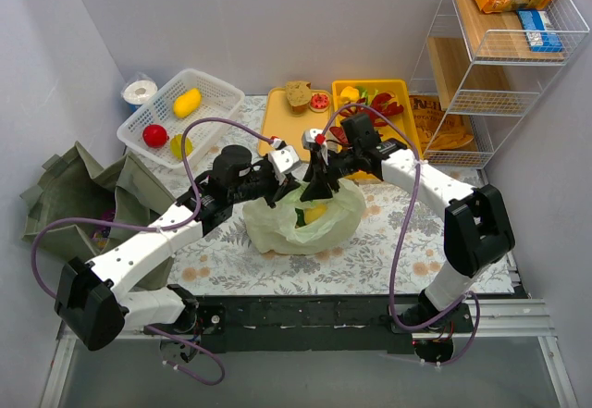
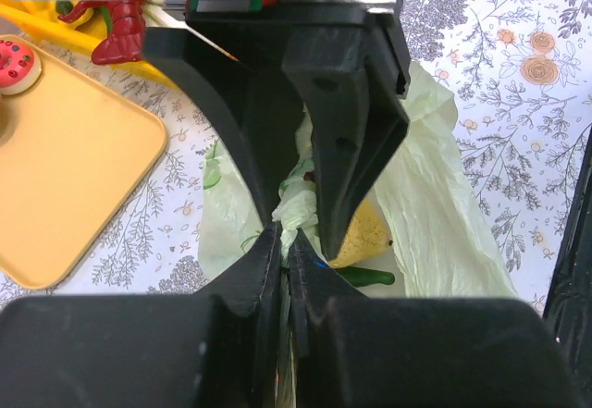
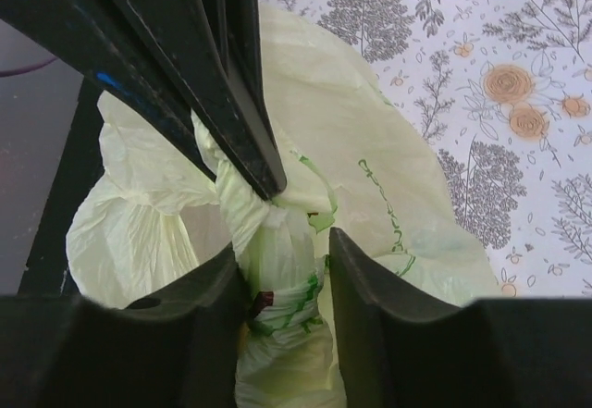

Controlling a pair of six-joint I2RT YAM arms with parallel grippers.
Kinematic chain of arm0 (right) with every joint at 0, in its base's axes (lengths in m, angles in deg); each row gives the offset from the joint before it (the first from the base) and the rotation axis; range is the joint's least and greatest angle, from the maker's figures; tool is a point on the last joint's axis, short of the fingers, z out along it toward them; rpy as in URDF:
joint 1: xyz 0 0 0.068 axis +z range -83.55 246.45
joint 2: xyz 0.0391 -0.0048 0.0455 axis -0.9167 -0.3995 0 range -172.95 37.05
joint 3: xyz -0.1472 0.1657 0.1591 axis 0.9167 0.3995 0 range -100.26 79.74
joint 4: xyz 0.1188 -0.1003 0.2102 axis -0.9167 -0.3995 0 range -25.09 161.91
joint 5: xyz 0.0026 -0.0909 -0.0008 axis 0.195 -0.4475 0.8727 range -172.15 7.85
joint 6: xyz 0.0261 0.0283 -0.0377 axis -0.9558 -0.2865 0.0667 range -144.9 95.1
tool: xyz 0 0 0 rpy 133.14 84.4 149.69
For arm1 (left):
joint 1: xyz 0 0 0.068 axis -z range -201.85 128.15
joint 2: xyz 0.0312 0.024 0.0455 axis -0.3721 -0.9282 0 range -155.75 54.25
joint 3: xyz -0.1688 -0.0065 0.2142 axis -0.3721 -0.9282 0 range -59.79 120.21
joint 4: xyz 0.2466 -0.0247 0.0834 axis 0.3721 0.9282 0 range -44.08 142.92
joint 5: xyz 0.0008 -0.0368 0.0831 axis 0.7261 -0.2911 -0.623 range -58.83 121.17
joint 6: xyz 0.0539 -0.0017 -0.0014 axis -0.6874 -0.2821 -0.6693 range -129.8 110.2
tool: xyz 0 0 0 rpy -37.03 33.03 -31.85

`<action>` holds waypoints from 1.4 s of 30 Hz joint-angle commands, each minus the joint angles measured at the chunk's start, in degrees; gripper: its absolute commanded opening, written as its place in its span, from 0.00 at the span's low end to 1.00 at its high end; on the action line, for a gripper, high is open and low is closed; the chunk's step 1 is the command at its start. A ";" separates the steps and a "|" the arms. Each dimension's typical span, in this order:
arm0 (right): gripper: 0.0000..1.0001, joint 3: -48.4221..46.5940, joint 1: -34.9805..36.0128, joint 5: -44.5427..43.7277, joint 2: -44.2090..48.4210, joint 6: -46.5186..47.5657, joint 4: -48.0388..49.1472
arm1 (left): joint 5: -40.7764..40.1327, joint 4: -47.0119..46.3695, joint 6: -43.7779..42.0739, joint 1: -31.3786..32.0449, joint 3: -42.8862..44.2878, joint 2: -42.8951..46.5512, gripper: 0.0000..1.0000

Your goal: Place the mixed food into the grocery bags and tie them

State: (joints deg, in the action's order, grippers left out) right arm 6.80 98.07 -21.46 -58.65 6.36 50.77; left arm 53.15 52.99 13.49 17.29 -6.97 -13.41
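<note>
- Dark olive-grey tote (image 1: pixel 79 181): seen slumped at the table's (image 1: pixel 398 232) far left, right beside the left arm; its straps are not tied, and its contents cannot be made out
- Left gripper (image 1: pixel 289 182): positioned over the bag's mouth; in the left wrist view its fingers (image 2: pixel 264 265) are seen clenched on a thin strip of the bag's plastic
- Pale-green bag (image 1: pixel 287 228): set at the table's centre, between the two arms; a yellow piece (image 2: pixel 365 232) and a green pepper (image 2: pixel 368 278) are seen inside, so filling is judged at least partly done
- Right gripper (image 1: pixel 317 184): held just beside the left one; its fingers (image 3: pixel 231 302) are closing around a bunched, twisted handle of the bag, so tying is judged under way, with no finished knot visible
- Orange tray (image 1: pixel 277 135) and yellow tray (image 1: pixel 400 89): bread buns (image 1: pixel 298 96) and the red lobster (image 1: pixel 384 107) lie unbagged; packing of these and tying of the tote are judged outstanding
</note>
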 commanded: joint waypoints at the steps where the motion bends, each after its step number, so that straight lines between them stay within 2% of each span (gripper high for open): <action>1: 0.35 3.33 0.73 -6.18 4.11 -4.36 5.67 | -0.71 -1.09 -0.88 0.15 -0.70 2.53 0.00; 3: 0.26 4.39 0.90 -9.07 5.52 -5.94 7.42 | -0.53 -1.27 -0.70 0.15 -0.61 2.36 0.00; 6: 0.02 8.16 1.08 -12.24 8.50 -11.38 13.74 | 0.35 -2.32 0.26 0.15 -0.70 1.74 0.00; 8: 0.01 11.58 1.34 -14.88 10.44 -16.29 19.02 | 0.09 -3.29 1.14 0.15 -0.61 0.69 0.00; 11: 0.01 13.96 2.31 -25.40 15.79 -21.22 20.44 | -0.88 -4.78 3.34 0.15 0.27 -1.07 0.00; 12: 0.01 14.32 2.57 -31.53 16.85 -22.20 20.01 | -0.71 -5.83 3.86 0.15 0.44 -2.29 0.00; 16: 0.01 15.11 3.80 -44.93 21.60 -26.07 15.45 | 1.66 -6.46 5.19 0.15 2.99 -5.99 0.00; 22: 0.01 13.18 4.77 -57.16 23.46 -28.89 2.62 | 4.03 -6.54 4.13 0.24 7.73 -12.39 0.00; 24: 0.01 14.05 4.77 -54.99 23.80 -28.28 1.55 | 5.35 -6.46 3.87 0.24 8.18 -13.90 0.00; 25: 0.07 15.80 4.77 -53.49 24.24 -27.67 2.68 | 5.97 -6.54 3.70 0.24 7.92 -14.69 0.00; 26: 0.17 16.69 4.77 -49.04 25.12 -27.14 3.30 | 6.76 -6.63 3.43 0.24 7.65 -15.13 0.00; 27: 0.39 17.05 4.77 -47.60 25.47 -26.79 3.39 | 7.29 -6.54 3.43 0.24 7.39 -15.13 0.00; 30: 0.69 15.91 4.42 -43.20 26.79 -25.38 2.08 | 8.43 -6.72 3.34 0.33 5.99 -14.44 0.00; 34: 0.72 12.40 1.70 -38.20 28.37 -23.18 1.20 | 9.75 -9.35 2.73 0.33 4.14 -12.76 0.00; 37: 0.69 10.63 -3.74 -28.28 28.20 -20.38 1.11 | 9.93 -9.79 2.38 0.33 3.00 -11.97 0.00; 38: 0.68 10.55 -5.15 -22.34 27.33 -18.11 1.19 | 10.10 -10.06 2.29 0.33 2.65 -11.54 0.00; 42: 0.67 9.76 -7.45 -15.34 23.46 -12.82 0.32 | 10.10 -10.76 1.94 0.33 0.71 -9.34 0.00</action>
State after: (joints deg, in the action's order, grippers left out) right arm 19.12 91.60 -49.09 -32.18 -13.04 51.47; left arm 62.07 44.03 16.73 17.86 -4.54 -27.44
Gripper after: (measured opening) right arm 0.678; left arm 0.025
